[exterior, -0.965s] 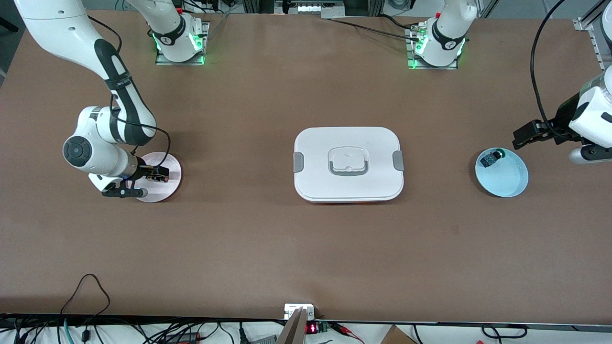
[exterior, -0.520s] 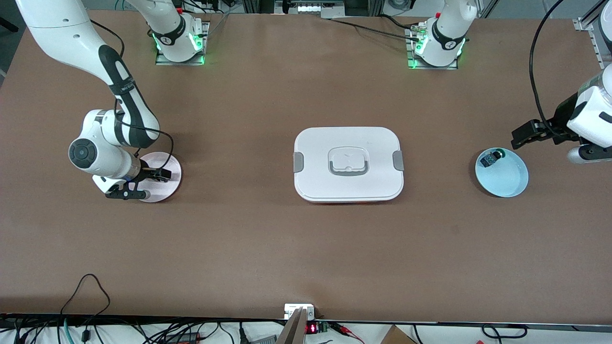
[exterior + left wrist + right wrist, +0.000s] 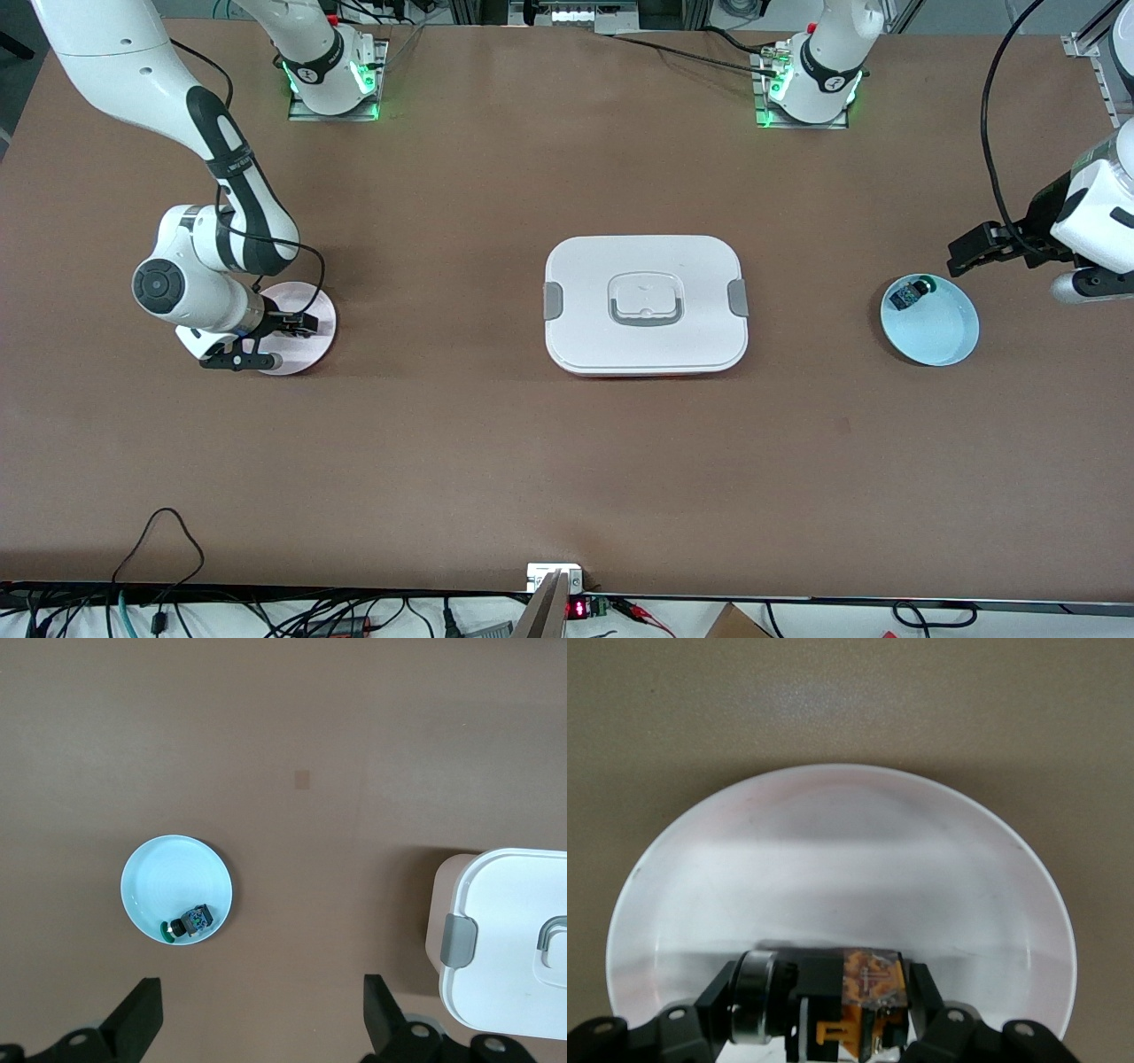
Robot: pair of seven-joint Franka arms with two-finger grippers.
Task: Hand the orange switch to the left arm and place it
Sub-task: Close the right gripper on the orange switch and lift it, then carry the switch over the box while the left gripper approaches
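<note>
R gripper down on pink plate, fingers pinching orange switch, cap partly hidden | L gripper waiting w/ jaws wide, hanging near blue plate | box sitting mid-table, cut off in L wrist view

Right tool sat low over the pale pink plate, fingers pressed against both sides of the orange switch. The switch lay on its side, round cap end against one finger, yellowish markings facing up. Plate rested on the brown tabletop.
</note>
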